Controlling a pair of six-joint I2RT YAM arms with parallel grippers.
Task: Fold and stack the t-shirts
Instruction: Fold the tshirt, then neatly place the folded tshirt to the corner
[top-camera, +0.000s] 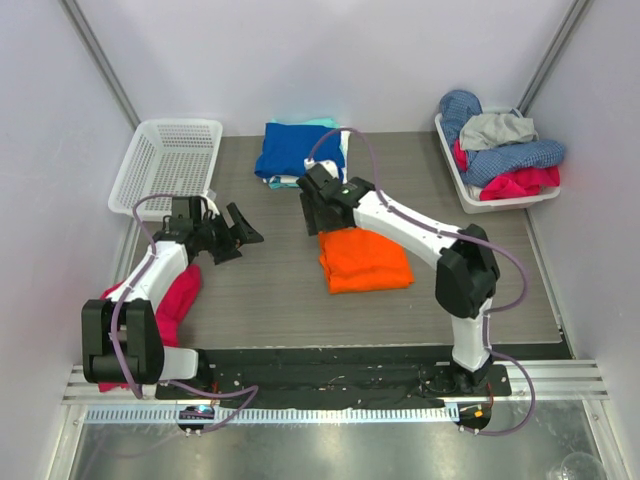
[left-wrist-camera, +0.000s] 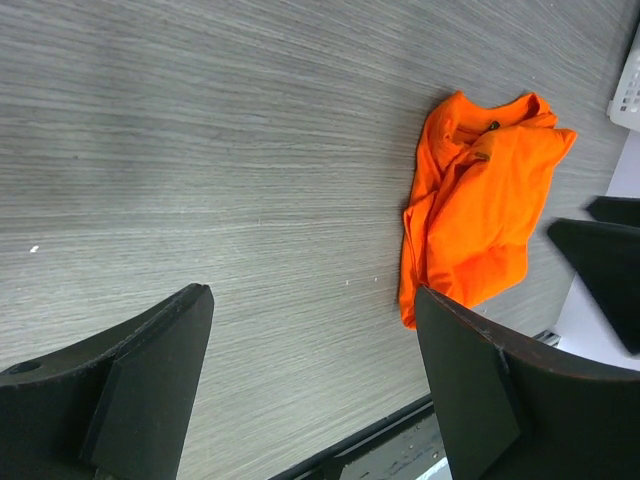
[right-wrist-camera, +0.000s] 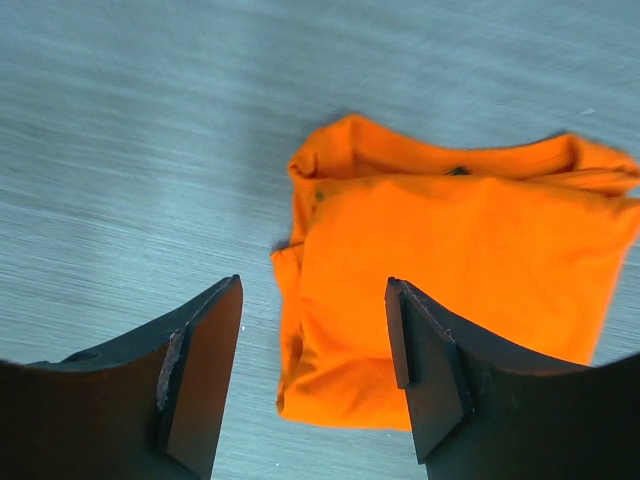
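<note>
a: top view, containers?
b: white mesh basket, far left. white bin, far right, holding a heap of blue, grey and pink clothes.
a: shirts on the table?
b: orange shirt, folded, centre. blue shirt, folded, at the far edge between basket and bin, with teal and white edges showing beside it. pink cloth lies near left, partly under the left arm.
a: claws?
b: left claw spread, holding nothing, well left of the orange shirt. right claw is at that shirt's far left corner; its arm crosses over the shirt's far edge.
a: left wrist view?
b: left claw spread wide over bare table. orange shirt lies beyond, apart from the fingers. dark shapes at the right edge, cannot tell what.
a: right wrist view?
b: right claw spread, gripping nothing. orange shirt lies below it, collar away from the camera, with the shirt's left edge in the gap between the fingers.
</note>
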